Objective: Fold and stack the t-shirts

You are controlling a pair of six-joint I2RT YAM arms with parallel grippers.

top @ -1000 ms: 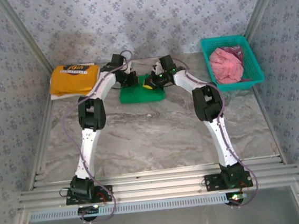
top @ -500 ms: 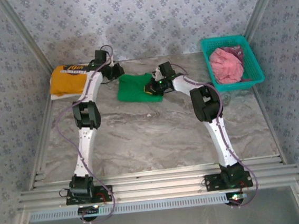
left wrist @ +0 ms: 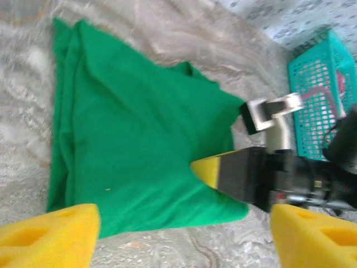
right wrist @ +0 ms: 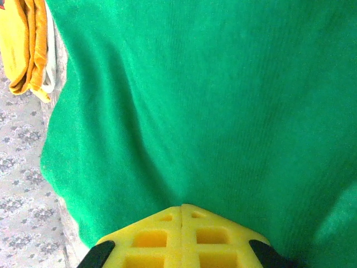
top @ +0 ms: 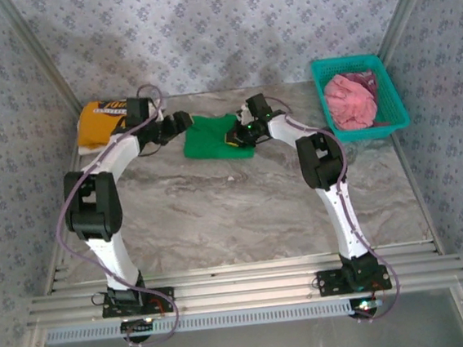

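So quick update: the left gripper [top: 181, 121] was clamped on the plain bright green cloth tee [top: 210, 136] a sec ago, and now it's let go. From its own wrist cam the yellow pads sit wide apart w/ nothing between them, and it's backed off just left of the cloth, w/ the arm's elbow swung way out to the left. The right gripper [right wrist: 183, 212] has only moved a little down and toward the front: pads pressed tight together, and afaict it's pinching the tee's right edge. The green tee itself has barely moved over that sec and now lies as a folded, roughly square bundle at the back-middle of the grey marbled table [top: 235, 214], still a bit rumpled w/ layered edges on its left side. The folded yellow-orange tee with dark print [top: 100, 125] is at the back-left, close to the green one but not touching. The crumpled pink tee [top: 351, 101] is still in the teal plastic mesh basket [top: 373, 131] at back-right. IMO the green fold is basically done, but stacking it on the yellow-orange one isn't, and pink hasn't been started.
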